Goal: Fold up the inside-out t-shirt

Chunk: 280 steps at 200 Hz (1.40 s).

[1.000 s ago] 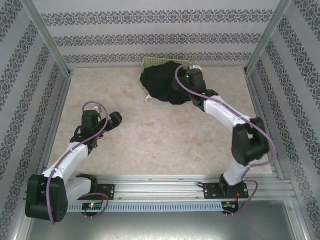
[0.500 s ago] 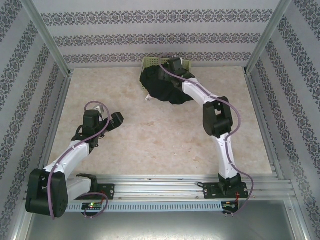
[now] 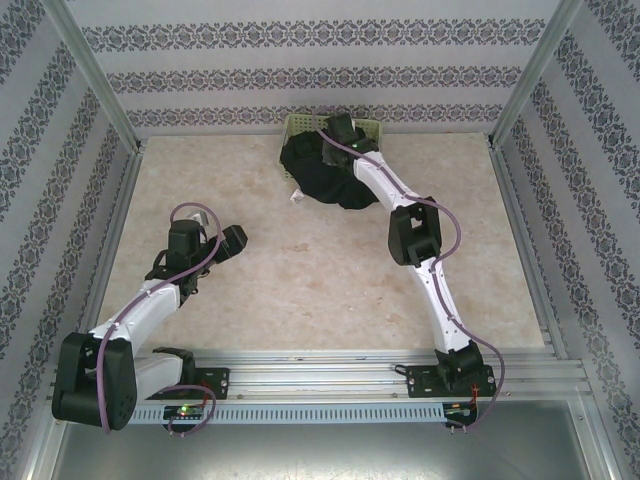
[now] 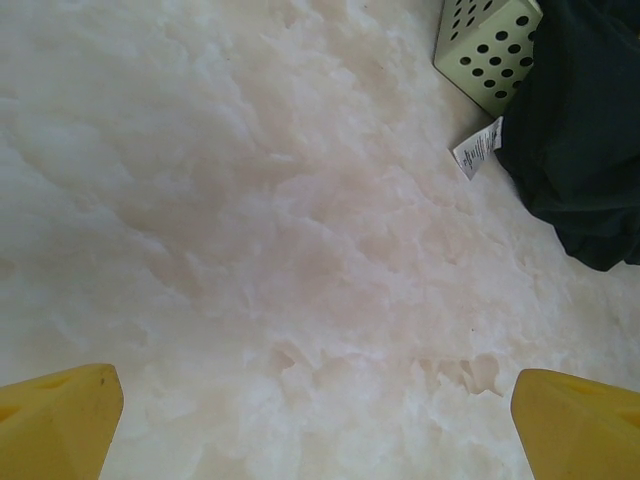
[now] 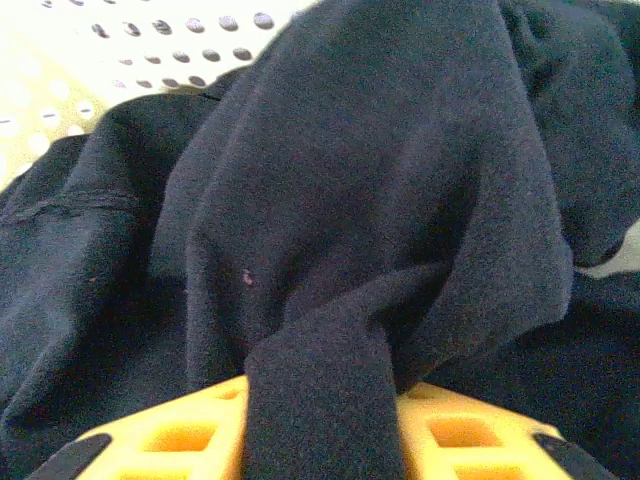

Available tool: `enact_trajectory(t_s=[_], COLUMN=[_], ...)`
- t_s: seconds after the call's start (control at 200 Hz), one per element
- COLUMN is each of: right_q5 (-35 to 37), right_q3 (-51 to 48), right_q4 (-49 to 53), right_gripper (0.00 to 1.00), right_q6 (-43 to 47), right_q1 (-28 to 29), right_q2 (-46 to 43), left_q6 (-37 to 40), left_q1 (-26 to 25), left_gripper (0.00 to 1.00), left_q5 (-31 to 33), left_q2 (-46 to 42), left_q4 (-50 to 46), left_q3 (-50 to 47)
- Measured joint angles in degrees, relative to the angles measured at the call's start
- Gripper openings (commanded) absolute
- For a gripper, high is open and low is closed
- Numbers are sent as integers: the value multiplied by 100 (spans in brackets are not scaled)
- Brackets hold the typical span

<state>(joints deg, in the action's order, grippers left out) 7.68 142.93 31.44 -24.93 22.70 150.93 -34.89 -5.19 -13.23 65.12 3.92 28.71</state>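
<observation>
- Plain black soft-fabric short-sleeved t-shirt (image 3: 325, 180): solid black; 1 small white tag (image 4: 478, 148) with dark print.
- Pale green perforated plastic basket (image 4: 485, 40): rows of dark round holes.
- Flat marbled tabletop (image 3: 300, 270): cream-pink mottling.
- Papered walls (image 3: 300, 75): white, dark floral bands.
- Left arm (image 3: 140, 310), right arm (image 3: 440, 300): white shells, black joints, purple cables.
- Left gripper (image 4: 318, 435), right gripper (image 5: 315, 440): yellow fingers.

No legible text anywhere. White tag (image 4: 477, 148) on black t-shirt (image 4: 580, 130) carries print, too small to read.
</observation>
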Motion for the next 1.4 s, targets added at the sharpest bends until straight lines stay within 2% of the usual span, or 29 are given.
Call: enact_trajectory(t_s=[0.06,0.32,0.56,0.709,0.819,1.034,1.109,1.224,1.399], right_q5=[-48,-66,271,741,1187,1589,1604,1543,1366], right_q3=[111,229,229,232,385,686,431,-546,-2068], right_q4=[37,94,223,179,24,-201,-343,-560,-802], right_gripper=[0,0,0,0,0,0,0,0,0], right_q6=[13,162,577,1084,1644,2535,2761,2839,2608], right_q1=[-4,13,291,704,1165,2114,2376,2516,2428], right_q2=[0,-293,-1266,-2271,-3027,-4148,-4548,-5130,-5075], left_q6=[0,0,0,-2,-2,-4,-9,-72,-199], left_q1=[-2,0,-2,-2,0,-2,-2,-2,0], left_gripper=[100,100,100,100,100,100,100,100,100], left_q5=[20,39,44,42,39,42,107,444,1322], left_q2=[0,0,-2,-7,-31,-219,-428,-1034,-2264], left_q4=[2,2,0,-2,-2,-7,-11,-144,-616], left_q3=[-2,-11,-11,-11,-11,-44,-98,-267,-494])
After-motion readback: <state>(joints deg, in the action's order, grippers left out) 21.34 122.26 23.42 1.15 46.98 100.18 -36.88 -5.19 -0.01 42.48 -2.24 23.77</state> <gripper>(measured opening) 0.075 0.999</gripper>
